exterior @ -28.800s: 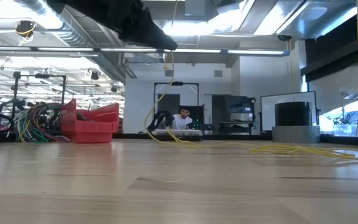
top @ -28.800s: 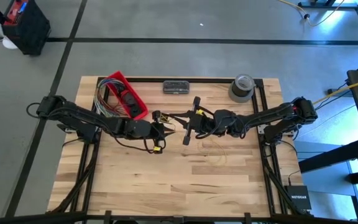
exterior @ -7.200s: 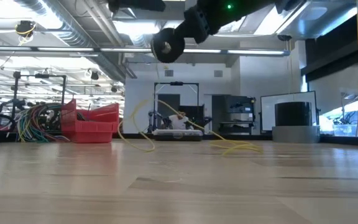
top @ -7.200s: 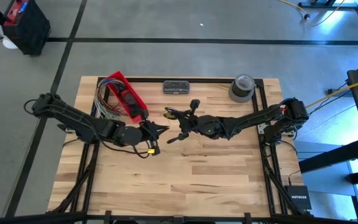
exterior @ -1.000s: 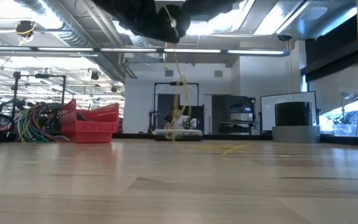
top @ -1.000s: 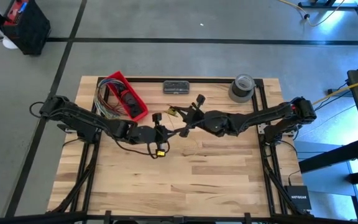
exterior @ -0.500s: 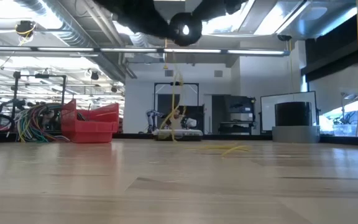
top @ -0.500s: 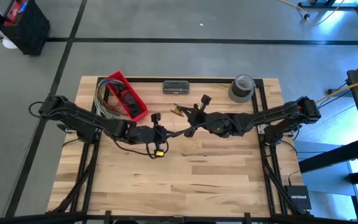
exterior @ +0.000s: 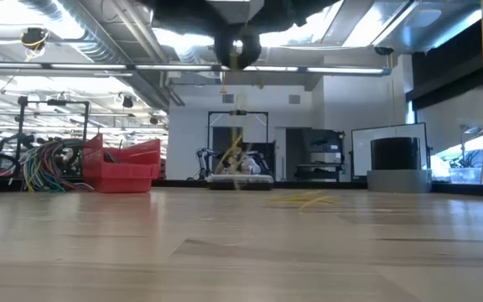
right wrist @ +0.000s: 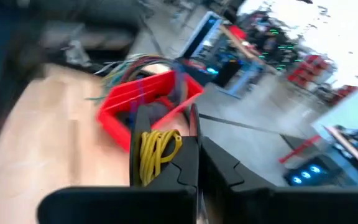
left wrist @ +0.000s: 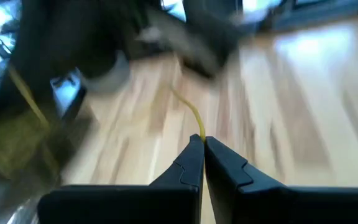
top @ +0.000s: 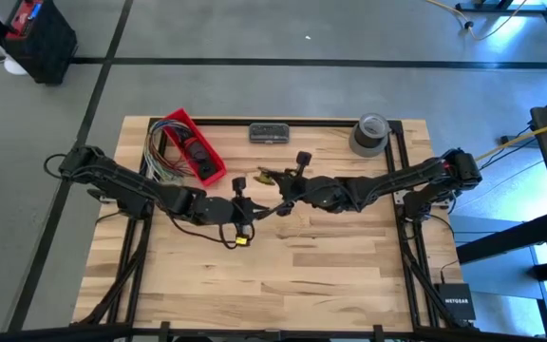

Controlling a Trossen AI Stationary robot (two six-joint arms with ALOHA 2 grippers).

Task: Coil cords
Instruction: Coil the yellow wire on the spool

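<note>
A thin yellow cord (left wrist: 192, 116) runs between my two grippers above the middle of the table. Several turns of it form a small coil (right wrist: 157, 150) on my right gripper (right wrist: 197, 148), which is shut and points toward the table's left; the coil (top: 264, 176) also shows from above. My left gripper (left wrist: 202, 139) is shut on the cord a little nearer and to the left (top: 257, 211). In the low view, cord (exterior: 238, 155) hangs down from the grippers, and a loose stretch (exterior: 309, 200) lies on the wood. My left gripper pinches the cord (left wrist: 197, 132) between its two fingertips, a single strand. The strand leads out ahead of the tips toward my right gripper, clear of the table. My right gripper has several turns of cord (right wrist: 156, 155) wrapped around one finger (right wrist: 180, 163). The fingers lie nearly level, coming from the table's right, and the coil is lifted clear.
A red bin (top: 196, 147) with a bundle of multicoloured wires (top: 158, 152) stands at the far left. A dark flat case (top: 269, 133) and a grey tape roll (top: 370, 134) sit along the far edge. The near half of the table (top: 292, 275) is bare wood.
My right gripper has rolled a little about its own line, carrying the coil with it. The cord hanging below the grippers has swung and gathered near the table. Both grippers stay shut.
</note>
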